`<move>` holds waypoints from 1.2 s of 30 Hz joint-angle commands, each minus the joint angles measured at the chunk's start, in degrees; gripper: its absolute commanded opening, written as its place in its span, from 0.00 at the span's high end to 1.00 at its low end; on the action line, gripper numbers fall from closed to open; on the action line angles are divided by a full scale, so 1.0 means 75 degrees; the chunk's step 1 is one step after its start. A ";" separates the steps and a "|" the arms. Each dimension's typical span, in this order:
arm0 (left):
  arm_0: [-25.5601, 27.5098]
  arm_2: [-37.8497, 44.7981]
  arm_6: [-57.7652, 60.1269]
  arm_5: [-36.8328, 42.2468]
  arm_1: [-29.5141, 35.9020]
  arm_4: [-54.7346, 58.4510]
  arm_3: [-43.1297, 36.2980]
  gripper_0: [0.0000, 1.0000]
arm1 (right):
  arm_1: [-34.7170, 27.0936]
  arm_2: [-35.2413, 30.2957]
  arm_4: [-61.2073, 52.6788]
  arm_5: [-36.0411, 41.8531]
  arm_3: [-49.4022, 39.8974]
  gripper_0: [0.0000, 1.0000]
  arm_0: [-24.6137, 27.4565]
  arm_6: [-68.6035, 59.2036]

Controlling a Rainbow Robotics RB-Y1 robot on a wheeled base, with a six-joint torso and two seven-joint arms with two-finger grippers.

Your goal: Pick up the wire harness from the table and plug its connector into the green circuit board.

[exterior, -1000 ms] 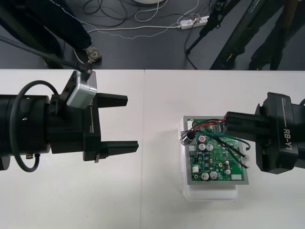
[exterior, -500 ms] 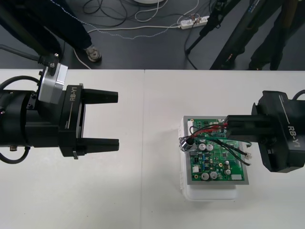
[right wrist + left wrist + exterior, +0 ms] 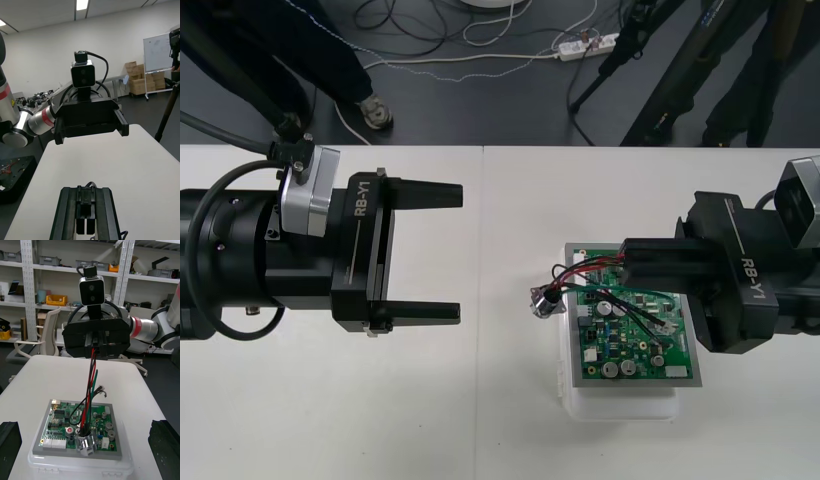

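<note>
Now the right jaws are clamping the wire harness (image 3: 580, 268) over the green circuit board (image 3: 635, 345). Its metal socket (image 3: 542, 302) is dangling at the board's left edge and is clear of the components. The left jaws are standing open, well left.

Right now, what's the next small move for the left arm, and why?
Probably ease the left arm toward the metal socket and close on it. Its jaws stand open, facing the socket, which hangs on its wires beside the board's left edge from the right arm's shut jaws.
</note>
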 commanded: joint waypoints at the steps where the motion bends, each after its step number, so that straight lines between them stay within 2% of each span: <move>1: -0.0249 -0.0115 -0.0025 -0.0285 -0.0410 -0.0146 -0.0009 0.00 | 0.0352 0.0081 0.0064 0.0119 -0.0060 1.00 -0.0213 -0.0391; 8: -0.0390 -0.0408 -0.0025 -0.0168 -0.0797 -0.0580 -0.0009 0.00 | 0.0446 0.0140 0.0064 0.0166 -0.0048 1.00 -0.0201 -0.0427; 23: -0.0718 -0.1615 0.0045 0.1179 -0.0973 -0.1001 0.0002 0.00 | 0.0880 0.0292 0.0568 0.0318 -0.0060 1.00 -0.0154 -0.0473; 36: -0.0859 -0.2259 0.0291 0.2070 -0.1067 -0.1435 0.0026 0.00 | 0.0903 0.0480 0.0533 0.0482 -0.0060 1.00 -0.0119 -0.0403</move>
